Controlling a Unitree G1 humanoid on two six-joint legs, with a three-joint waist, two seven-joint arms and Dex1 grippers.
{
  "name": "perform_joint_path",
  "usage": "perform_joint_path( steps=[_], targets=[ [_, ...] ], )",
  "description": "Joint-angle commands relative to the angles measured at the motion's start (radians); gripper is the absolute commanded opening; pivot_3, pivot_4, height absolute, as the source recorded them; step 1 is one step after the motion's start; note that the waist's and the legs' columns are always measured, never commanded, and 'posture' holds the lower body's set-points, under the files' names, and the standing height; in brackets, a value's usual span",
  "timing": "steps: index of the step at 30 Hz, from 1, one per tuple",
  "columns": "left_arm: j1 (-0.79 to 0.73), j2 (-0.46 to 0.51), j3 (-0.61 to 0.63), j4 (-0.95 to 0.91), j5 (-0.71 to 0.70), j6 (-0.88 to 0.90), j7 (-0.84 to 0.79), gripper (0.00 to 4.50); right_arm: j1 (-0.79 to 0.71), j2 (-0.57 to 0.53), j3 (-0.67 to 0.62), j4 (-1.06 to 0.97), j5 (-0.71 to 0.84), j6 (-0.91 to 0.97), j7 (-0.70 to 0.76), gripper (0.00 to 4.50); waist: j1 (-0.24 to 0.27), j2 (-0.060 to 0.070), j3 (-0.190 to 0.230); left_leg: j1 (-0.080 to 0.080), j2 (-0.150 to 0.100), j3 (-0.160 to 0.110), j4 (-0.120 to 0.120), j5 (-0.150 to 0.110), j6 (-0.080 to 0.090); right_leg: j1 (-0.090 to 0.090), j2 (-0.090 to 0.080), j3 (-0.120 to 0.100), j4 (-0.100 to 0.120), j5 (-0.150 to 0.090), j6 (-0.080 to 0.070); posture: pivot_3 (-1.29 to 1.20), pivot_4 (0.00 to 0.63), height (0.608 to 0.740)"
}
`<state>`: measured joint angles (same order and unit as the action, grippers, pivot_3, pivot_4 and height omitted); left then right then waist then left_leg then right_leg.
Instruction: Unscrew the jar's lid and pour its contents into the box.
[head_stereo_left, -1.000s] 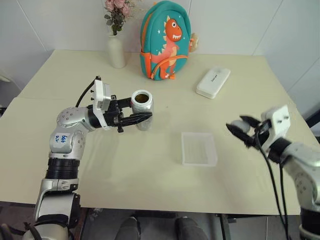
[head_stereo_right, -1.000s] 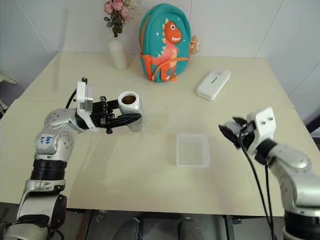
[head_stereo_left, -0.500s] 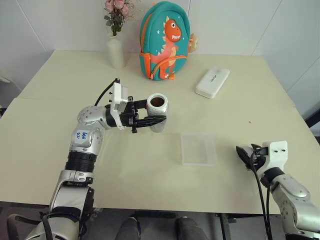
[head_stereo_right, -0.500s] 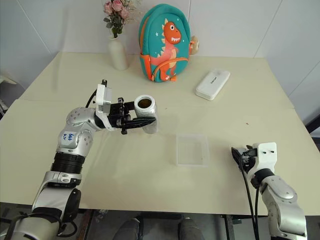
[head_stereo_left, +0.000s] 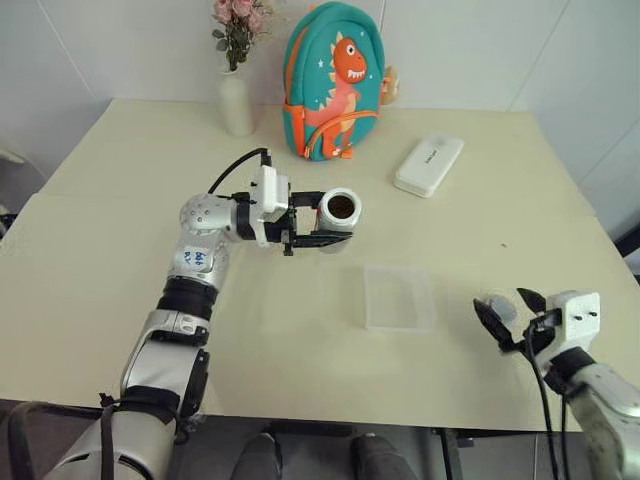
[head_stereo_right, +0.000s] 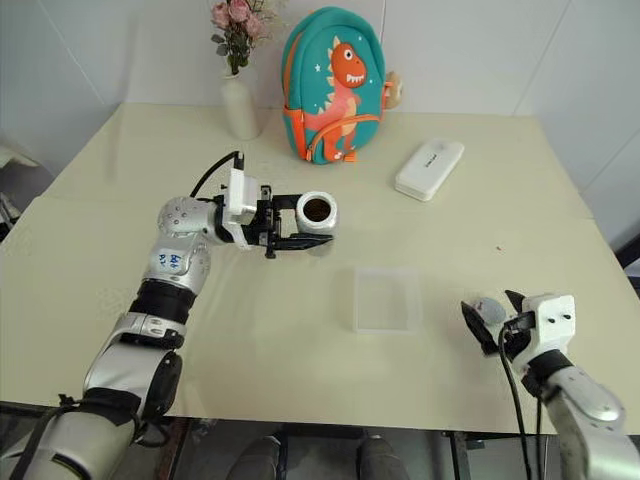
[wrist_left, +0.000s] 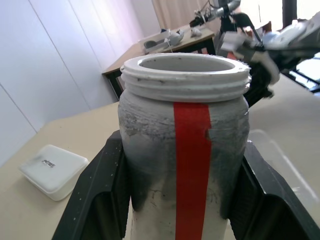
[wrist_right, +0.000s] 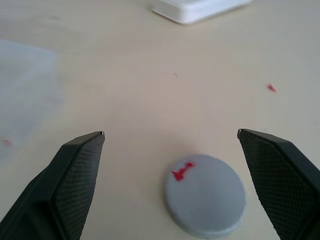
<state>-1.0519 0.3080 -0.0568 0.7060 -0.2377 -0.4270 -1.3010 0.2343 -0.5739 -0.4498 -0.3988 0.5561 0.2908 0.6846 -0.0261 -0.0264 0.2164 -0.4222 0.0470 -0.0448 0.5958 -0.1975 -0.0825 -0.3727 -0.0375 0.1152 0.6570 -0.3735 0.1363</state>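
The left gripper (head_stereo_left: 322, 237) pinches the open jar (head_stereo_left: 339, 214) by its body, upright above the table (head_stereo_left: 120, 260) and just short of the box (head_stereo_left: 399, 297); the jar looks rigid and light, its smooth wall giving fair purchase below the threaded neck. The right gripper (wrist_right: 170, 150) stands spread around the lid (wrist_right: 206, 194), which lies flat on the table. A vase (head_stereo_left: 235, 100), backpack (head_stereo_left: 333, 80) and white case (head_stereo_left: 428, 165) stand well behind, leaving the path to the box free.

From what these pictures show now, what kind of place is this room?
Probably an indoor test or demo room with plain white walls, not a real kitchen. A cream table holds staged household props: a dinosaur backpack, a flower vase and a white case.
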Motion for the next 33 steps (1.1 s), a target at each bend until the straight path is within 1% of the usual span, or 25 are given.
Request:
perform_joint_path(
  steps=[1,4,6,8,9,10,11,13,15,16,19,20,21,23,27,33],
  targets=[
    [-0.082,-0.036,-0.034,0.095,0.086,-0.237,0.030,2.05,0.046,-0.062,-0.075,-0.124,0.154,0.019,0.142,4.48,0.000,-0.001,0.000,0.000,0.000,0.000,0.000,0.000,0.000,0.001,0.000,0.000,-0.001,0.000,0.001,0.00,0.150,0.740],
    [-0.141,-0.050,-0.077,0.208,0.201,-0.436,0.104,2.05,0.050,-0.096,-0.092,-0.121,0.170,0.028,0.162,4.48,-0.003,-0.001,0.001,0.000,0.000,0.000,0.002,-0.001,0.001,0.005,0.000,0.001,-0.006,0.003,0.005,0.00,0.150,0.740],
    [-0.176,-0.047,-0.119,0.276,0.309,-0.569,0.193,2.05,0.035,-0.104,-0.092,-0.106,0.146,0.015,0.153,4.48,-0.004,-0.002,0.001,0.001,0.000,0.000,0.003,-0.001,0.003,0.006,0.000,0.002,-0.009,0.005,0.006,0.00,0.150,0.740],
    [-0.215,-0.055,-0.170,0.319,0.461,-0.691,0.343,2.05,0.001,-0.110,-0.097,-0.097,0.144,0.010,0.137,4.48,-0.004,-0.002,0.001,0.000,0.000,0.000,0.003,-0.002,0.003,0.006,0.000,0.002,-0.010,0.005,0.006,0.00,0.150,0.740],
    [-0.228,-0.056,-0.185,0.335,0.507,-0.723,0.396,2.05,-0.007,-0.110,-0.098,-0.097,0.145,0.011,0.134,4.48,-0.002,-0.002,0.001,0.000,0.000,0.001,0.003,-0.002,0.003,0.006,0.000,0.002,-0.011,0.006,0.006,0.00,0.150,0.740],
    [-0.247,-0.055,-0.214,0.331,0.610,-0.749,0.505,2.05,-0.017,-0.110,-0.100,-0.099,0.143,0.012,0.128,4.48,0.000,-0.002,0.001,0.000,0.000,0.001,0.003,-0.002,0.004,0.006,0.000,0.003,-0.011,0.006,0.007,0.00,0.150,0.740],
    [-0.263,-0.038,-0.252,0.309,0.745,-0.769,0.641,2.05,-0.018,-0.111,-0.100,-0.104,0.140,0.015,0.124,4.48,0.001,-0.003,0.001,-0.001,-0.001,0.001,0.003,-0.002,0.004,0.006,0.000,0.003,-0.012,0.006,0.007,0.00,0.150,0.740],
    [-0.291,-0.023,-0.308,0.293,0.929,-0.756,0.892,2.05,-0.017,-0.114,-0.103,-0.114,0.138,0.021,0.118,4.48,0.003,-0.003,0.001,-0.001,-0.001,0.001,0.003,-0.002,0.005,0.006,0.000,0.003,-0.013,0.006,0.007,0.00,0.150,0.740],
    [-0.331,-0.004,-0.421,0.245,1.164,-0.691,1.214,2.05,-0.009,-0.117,-0.114,-0.118,0.139,0.025,0.114,4.48,0.004,-0.003,0.002,-0.002,-0.001,0.001,0.003,-0.003,0.005,0.005,0.000,0.003,-0.014,0.006,0.008,0.00,0.150,0.740],
    [-0.350,0.002,-0.476,0.230,1.257,-0.668,1.344,2.05,-0.005,-0.119,-0.118,-0.117,0.138,0.025,0.113,4.48,0.005,-0.003,0.002,-0.003,-0.001,0.001,0.003,-0.003,0.005,0.005,0.000,0.003,-0.015,0.006,0.008,0.00,0.150,0.740],
    [-0.396,0.001,-0.610,0.224,1.435,-0.584,1.631,2.05,-0.001,-0.125,-0.122,-0.117,0.141,0.027,0.112,4.48,0.013,-0.003,0.002,-0.004,-0.002,0.001,0.003,-0.004,0.006,0.005,-0.001,0.003,-0.015,0.005,0.008,0.00,0.150,0.740],
    [-0.411,-0.002,-0.667,0.202,1.511,-0.525,1.731,2.05,-0.006,-0.128,-0.121,-0.117,0.142,0.030,0.110,4.48,0.014,-0.003,0.002,-0.004,-0.002,0.002,0.003,-0.004,0.006,0.005,-0.001,0.003,-0.015,0.005,0.008,0.00,0.150,0.740],
    [-0.421,-0.010,-0.714,0.184,1.574,-0.456,1.779,2.05,-0.012,-0.133,-0.120,-0.116,0.142,0.033,0.108,4.48,0.016,-0.003,0.002,-0.004,-0.002,0.002,0.003,-0.004,0.006,0.004,-0.001,0.003,-0.015,0.005,0.008,0.00,0.150,0.740],
    [-0.437,-0.021,-0.776,0.184,1.636,-0.374,1.840,2.05,-0.018,-0.140,-0.119,-0.114,0.142,0.038,0.104,4.48,0.022,-0.003,0.002,-0.004,-0.002,0.002,0.003,-0.004,0.006,0.003,-0.001,0.003,-0.014,0.005,0.008,0.00,0.150,0.740],
    [-0.450,-0.023,-0.846,0.103,1.659,-0.385,1.815,2.05,-0.037,-0.142,-0.097,-0.110,0.132,0.045,0.094,4.48,0.026,-0.003,0.002,-0.004,-0.002,0.004,0.001,-0.004,0.005,0.002,-0.001,0.004,-0.014,0.005,0.008,0.00,0.150,0.740],
    [-0.451,0.019,-0.918,-0.026,1.786,-0.225,1.918,2.05,-0.061,-0.135,-0.067,-0.111,0.124,0.055,0.076,4.48,0.027,-0.003,0.002,-0.004,-0.002,0.006,0.001,-0.003,0.004,0.001,-0.001,0.006,-0.013,0.005,0.008,0.00,0.150,0.740]
  ],
)
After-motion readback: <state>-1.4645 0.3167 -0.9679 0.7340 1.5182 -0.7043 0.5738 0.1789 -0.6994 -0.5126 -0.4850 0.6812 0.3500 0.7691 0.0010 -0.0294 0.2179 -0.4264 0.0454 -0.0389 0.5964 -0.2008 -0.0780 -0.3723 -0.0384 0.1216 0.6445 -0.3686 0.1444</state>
